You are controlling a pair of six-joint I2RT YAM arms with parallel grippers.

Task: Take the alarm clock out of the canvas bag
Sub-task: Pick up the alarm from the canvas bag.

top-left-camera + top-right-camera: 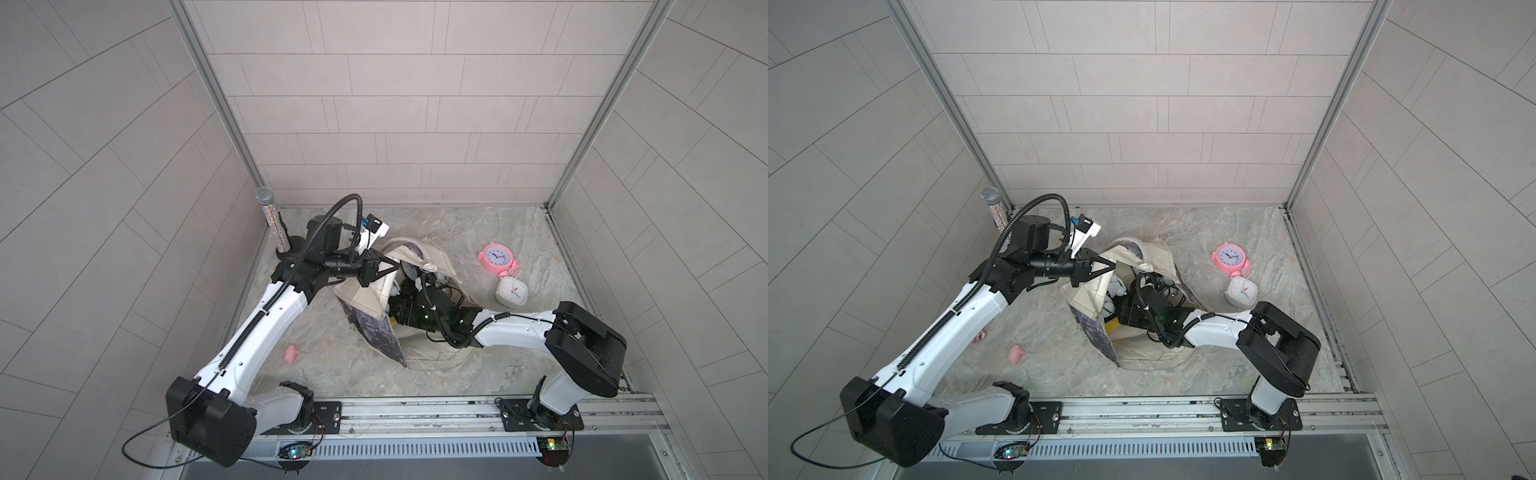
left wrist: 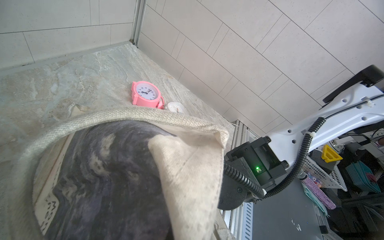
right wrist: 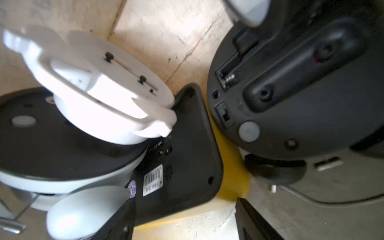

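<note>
The cream canvas bag [image 1: 365, 297] [image 1: 1088, 299] [image 2: 187, 176] with a dark print lies in the middle of the table, mouth up. My left gripper [image 1: 395, 266] [image 1: 1115, 266] is shut on the bag's rim and holds it up; cloth hides its fingers in the left wrist view. My right gripper [image 1: 399, 309] [image 1: 1121, 309] [image 3: 187, 224] is inside the bag, jaws open. Just ahead of its fingertips [image 3: 122, 220] lies a black-backed, yellow alarm clock [image 3: 182, 155]. A white clock [image 3: 104, 83] and a black round clock [image 3: 301, 83] lie around it, backs showing.
A pink alarm clock [image 1: 496, 257] [image 2: 145, 93] and a white square clock [image 1: 512, 292] [image 2: 176, 108] lie on the table right of the bag. A microphone on a stand [image 1: 272, 220] is at the back left. A small pink object [image 1: 291, 353] lies front left.
</note>
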